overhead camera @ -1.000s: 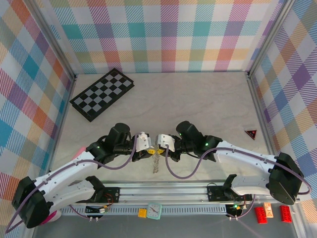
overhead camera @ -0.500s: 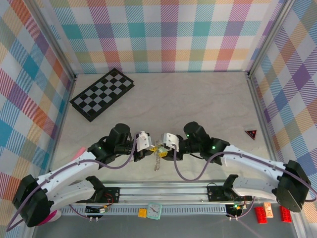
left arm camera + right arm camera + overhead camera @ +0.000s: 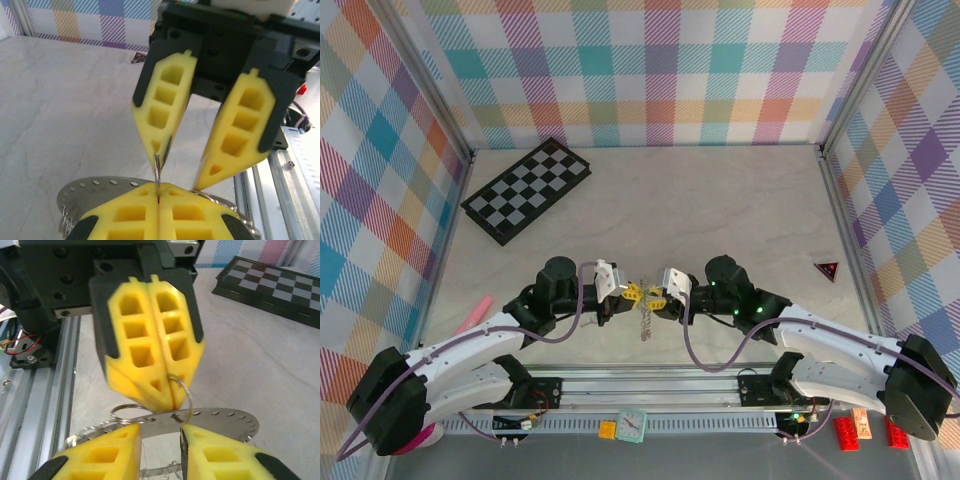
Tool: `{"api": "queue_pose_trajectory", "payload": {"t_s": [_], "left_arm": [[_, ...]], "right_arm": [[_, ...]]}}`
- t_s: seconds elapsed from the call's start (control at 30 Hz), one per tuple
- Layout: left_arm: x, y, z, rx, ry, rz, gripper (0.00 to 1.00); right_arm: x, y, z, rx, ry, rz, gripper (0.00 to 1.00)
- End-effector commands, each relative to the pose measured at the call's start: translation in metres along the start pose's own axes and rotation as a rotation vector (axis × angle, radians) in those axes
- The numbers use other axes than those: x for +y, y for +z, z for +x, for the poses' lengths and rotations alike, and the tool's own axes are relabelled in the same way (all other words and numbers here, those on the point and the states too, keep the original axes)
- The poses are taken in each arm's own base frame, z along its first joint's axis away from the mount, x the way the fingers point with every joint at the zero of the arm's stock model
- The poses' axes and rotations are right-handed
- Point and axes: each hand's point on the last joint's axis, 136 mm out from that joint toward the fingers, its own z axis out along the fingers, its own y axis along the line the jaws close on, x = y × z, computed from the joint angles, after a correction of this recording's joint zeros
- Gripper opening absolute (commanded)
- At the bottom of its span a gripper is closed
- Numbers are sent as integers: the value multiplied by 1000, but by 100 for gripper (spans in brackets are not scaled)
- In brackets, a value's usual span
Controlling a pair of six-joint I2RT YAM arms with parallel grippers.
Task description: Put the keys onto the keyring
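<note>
My left gripper (image 3: pixel 170 397), pressed together, pinches the wire loop (image 3: pixel 187 392) of the keyring (image 3: pixel 645 323) over the worktop (image 3: pixel 720 200), while my right gripper (image 3: pixel 182 167) stands spread opposite (no key discernible, so threading judged not yet done).

The grey, jagged-rimmed keyring (image 3: pixel 644 322) hangs downward, pinched at its top in the left claw (image 3: pixel 169 399).

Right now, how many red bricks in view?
2. One red brick left of the orange piece, the other right of it, near-right ledge. Others may be hidden.
</note>
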Motion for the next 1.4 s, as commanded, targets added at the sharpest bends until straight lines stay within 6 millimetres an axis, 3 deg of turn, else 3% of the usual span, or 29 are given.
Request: {"api": "queue_pose_trajectory", "payload": {"t_s": [0.0, 0.37, 0.67, 0.97, 1.07, 1.23, 1.37], "left_arm": [[-10, -1, -18, -72, 52, 55, 0], [-17, -5, -18, -67, 113, 77, 0], [-23, -7, -22, -77, 136, 104, 0], [-22, -7, -29, -92, 142, 98, 0], [-14, -7, -23, -36, 123, 54, 18], [-11, -6, -7, 106, 143, 37, 19], [-12, -4, -10, 114, 159, 45, 16]], "right_arm": [[-10, -2, -15, -39, -11, 38, 27], [-5, -10, -22, -34, -19, 22, 28], [9, -9, -47, -104, -30, -88, 18], [15, -4, -44, -68, -30, -142, 0], [15, -7, -42, -34, -48, -144, 0], [17, -10, -36, 64, -72, -173, 0], [18, -9, -36, 104, -79, -203, 0]]}}
